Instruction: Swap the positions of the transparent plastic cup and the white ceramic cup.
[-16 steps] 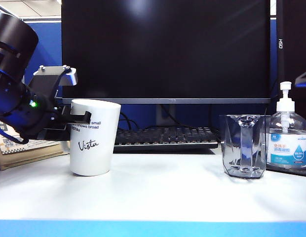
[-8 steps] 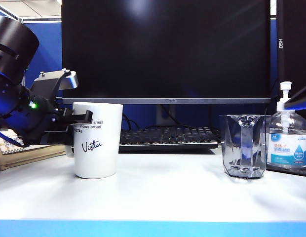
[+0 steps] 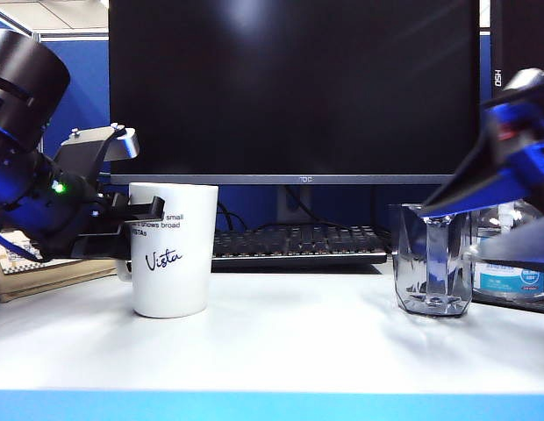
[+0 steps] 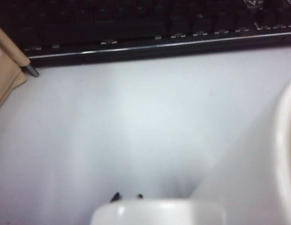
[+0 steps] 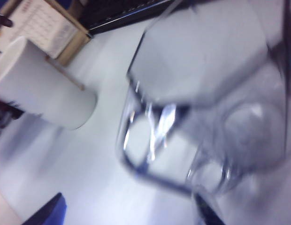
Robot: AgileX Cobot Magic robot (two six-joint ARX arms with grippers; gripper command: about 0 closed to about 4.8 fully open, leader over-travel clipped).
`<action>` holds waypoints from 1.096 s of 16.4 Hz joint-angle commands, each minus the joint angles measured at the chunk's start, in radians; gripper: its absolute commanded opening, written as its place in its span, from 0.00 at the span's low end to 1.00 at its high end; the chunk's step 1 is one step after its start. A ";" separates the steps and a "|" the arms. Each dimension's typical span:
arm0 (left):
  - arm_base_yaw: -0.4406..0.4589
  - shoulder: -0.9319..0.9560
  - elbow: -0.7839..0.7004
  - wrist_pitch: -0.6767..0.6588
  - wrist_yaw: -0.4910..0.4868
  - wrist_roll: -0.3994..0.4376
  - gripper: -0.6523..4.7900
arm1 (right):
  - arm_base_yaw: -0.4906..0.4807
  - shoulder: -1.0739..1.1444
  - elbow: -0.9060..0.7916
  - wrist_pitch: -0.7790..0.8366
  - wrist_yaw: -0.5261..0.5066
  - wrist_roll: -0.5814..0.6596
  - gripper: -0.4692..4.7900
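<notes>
The white ceramic cup stands on the white table at the left, its "Vista" script facing the exterior camera. My left gripper is shut on its handle side just under the rim. In the left wrist view the white handle hides all of my left gripper but two dark fingertips, with the cup's wall beside it. The transparent plastic cup stands at the right. My right gripper is open right at it, blue fingers spread. The right wrist view is blurred: transparent plastic cup up close, right gripper open, white ceramic cup farther off.
A black monitor and a black keyboard fill the back of the table. A pump sanitizer bottle stands behind my right arm, mostly hidden. A desk calendar on cardboard sits at the far left. A blue edge marks the table's front.
The white ceramic cup slid slightly right with my left gripper, then stayed put. My right arm swept in from the right and down to the transparent cup, covering the sanitizer bottle.
</notes>
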 commanded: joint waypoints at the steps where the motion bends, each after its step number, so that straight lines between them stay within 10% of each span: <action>1: -0.001 0.003 -0.005 -0.082 -0.008 0.036 0.11 | 0.000 0.035 0.048 0.013 0.002 -0.028 0.75; 18: 0.000 0.003 -0.005 -0.071 -0.011 0.049 0.11 | 0.002 0.283 0.113 0.190 -0.029 -0.044 0.66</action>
